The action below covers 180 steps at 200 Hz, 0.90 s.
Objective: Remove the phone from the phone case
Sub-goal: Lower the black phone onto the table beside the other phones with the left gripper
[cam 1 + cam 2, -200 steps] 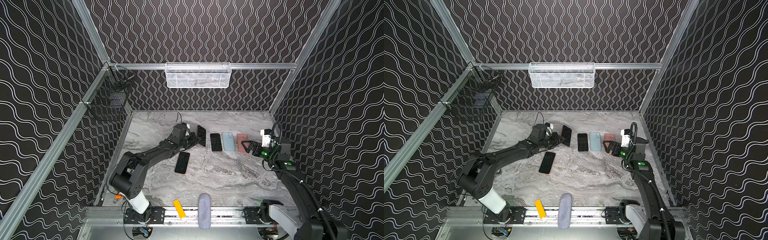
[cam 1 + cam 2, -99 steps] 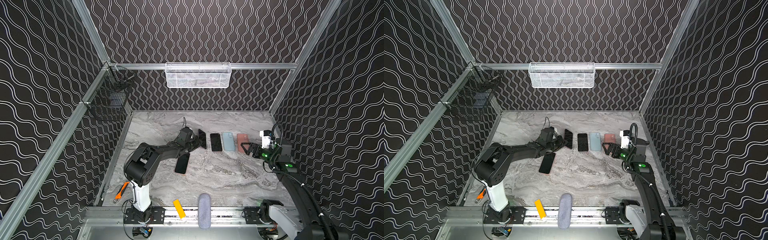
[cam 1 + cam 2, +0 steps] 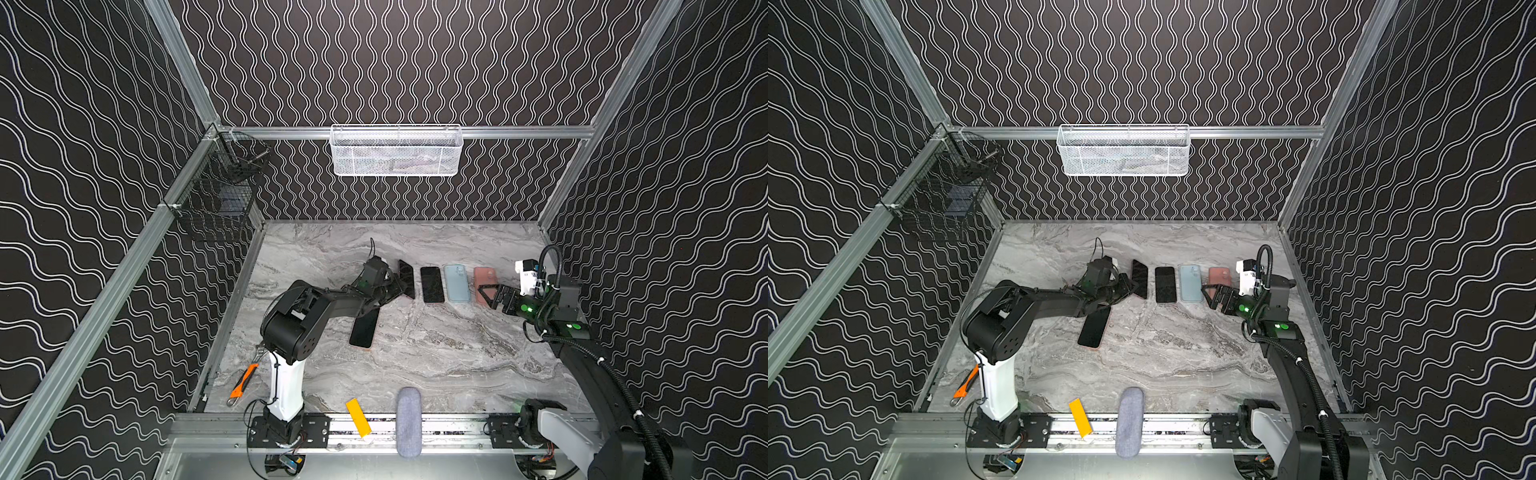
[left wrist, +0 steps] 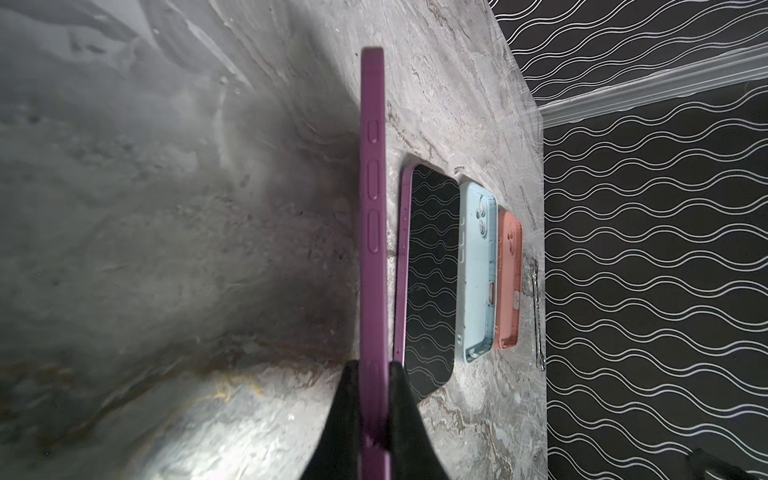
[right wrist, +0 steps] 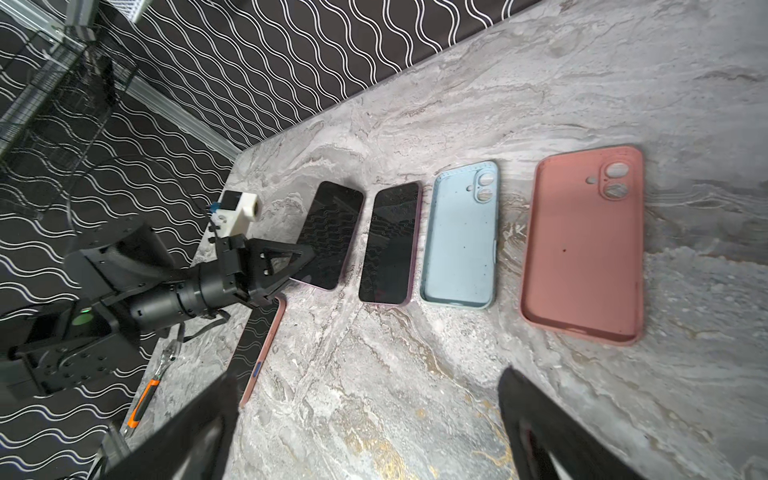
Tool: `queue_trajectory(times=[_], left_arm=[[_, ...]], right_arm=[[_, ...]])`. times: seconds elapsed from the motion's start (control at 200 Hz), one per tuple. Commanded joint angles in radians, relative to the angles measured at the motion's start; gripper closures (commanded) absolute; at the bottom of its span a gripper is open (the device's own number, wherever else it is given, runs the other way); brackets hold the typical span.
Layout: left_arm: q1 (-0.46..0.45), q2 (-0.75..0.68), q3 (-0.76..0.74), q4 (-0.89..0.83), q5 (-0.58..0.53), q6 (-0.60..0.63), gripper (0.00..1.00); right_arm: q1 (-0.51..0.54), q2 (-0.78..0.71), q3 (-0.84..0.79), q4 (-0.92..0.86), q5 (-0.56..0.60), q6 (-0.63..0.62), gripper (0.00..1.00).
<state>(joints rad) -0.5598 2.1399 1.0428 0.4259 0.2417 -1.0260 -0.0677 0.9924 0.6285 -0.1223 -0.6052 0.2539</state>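
Up close, a metal rail runs along the front, and a yellow block and a long grey thing lie across it. Next comes the table, which looks like grey stone with swirly lines. An orange tool lies by its left edge. A bit farther in, a loose phone lies flat with its dark screen up, and its far end is hidden under the left arm. Farther back is a row. The left gripper is pressed tight on one end of a phone with a purple edge, which is tipped up on its side. I cannot tell if it touches the table. Just beside it a second phone with a purple edge lies flat, then an empty blue case, then an empty pink case. The right gripper hangs near the pink case with its fingers spread wide, holding nothing; its wrist view cuts the fingers off. At the very back, black walls with wavy white lines stand all around. A white basket hangs on the back wall and a black wire basket on the left wall; what is inside them is too hard to see. I count three phones, two empty cases, two baskets and two arms.
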Motion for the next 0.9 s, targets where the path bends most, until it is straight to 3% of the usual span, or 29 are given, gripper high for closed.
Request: queue_trajectory(times=[0.0, 0.16, 0.435, 0.771, 0.896], left_arm=[[-0.002, 0.016, 0.013, 0.044, 0.011, -0.003, 0.86], [-0.004, 0.013, 0.008, 0.047, 0.010, 0.005, 0.76], [-0.003, -0.024, -0.047, 0.047, -0.017, 0.036, 0.58], [-0.003, -0.088, -0.101, 0.045, -0.043, 0.045, 0.55], [0.000, -0.174, -0.134, 0.043, -0.047, 0.041, 0.48]], right_arm=[[-0.001, -0.023, -0.013, 0.073, -0.006, 0.020, 0.02], [0.000, -0.050, -0.013, 0.084, 0.018, 0.005, 0.02], [0.000, -0.107, -0.074, 0.227, 0.082, 0.119, 0.02], [0.000, -0.115, -0.121, 0.376, -0.016, 0.174, 0.02], [0.000, -0.118, -0.153, 0.437, -0.037, 0.201, 0.02]])
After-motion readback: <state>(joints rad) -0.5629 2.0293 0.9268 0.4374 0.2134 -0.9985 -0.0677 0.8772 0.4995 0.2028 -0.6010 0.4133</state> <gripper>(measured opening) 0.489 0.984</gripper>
